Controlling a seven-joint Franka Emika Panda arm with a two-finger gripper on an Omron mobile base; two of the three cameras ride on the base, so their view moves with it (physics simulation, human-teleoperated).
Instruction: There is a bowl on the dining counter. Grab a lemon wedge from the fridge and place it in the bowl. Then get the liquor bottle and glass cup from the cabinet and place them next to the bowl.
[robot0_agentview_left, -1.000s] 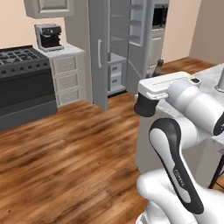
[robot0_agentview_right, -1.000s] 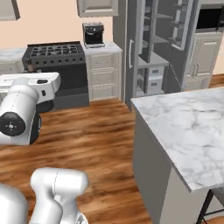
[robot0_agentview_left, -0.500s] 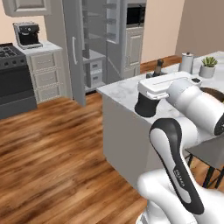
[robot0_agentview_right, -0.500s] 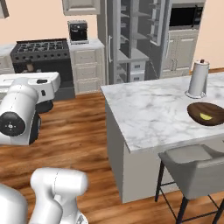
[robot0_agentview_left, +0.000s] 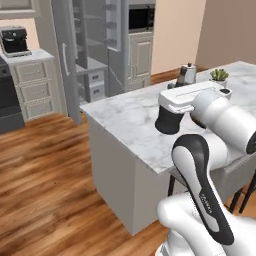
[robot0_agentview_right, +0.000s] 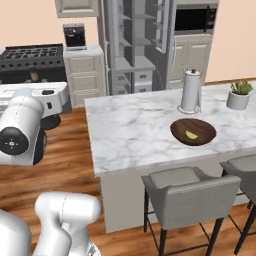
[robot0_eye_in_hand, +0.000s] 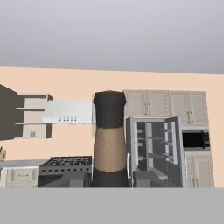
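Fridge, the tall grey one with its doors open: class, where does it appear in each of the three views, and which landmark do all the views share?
Left base view: the fridge stands at the top, left of centre.
Right base view: the fridge stands at the top, in the centre.
Hand view: the fridge sits low, right of centre.
Shared landmark: the black microwave, just right of the fridge in each.

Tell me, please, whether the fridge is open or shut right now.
Open. In the right base view the fridge shows its bare grey inner shelves, with a door swung out to the side.
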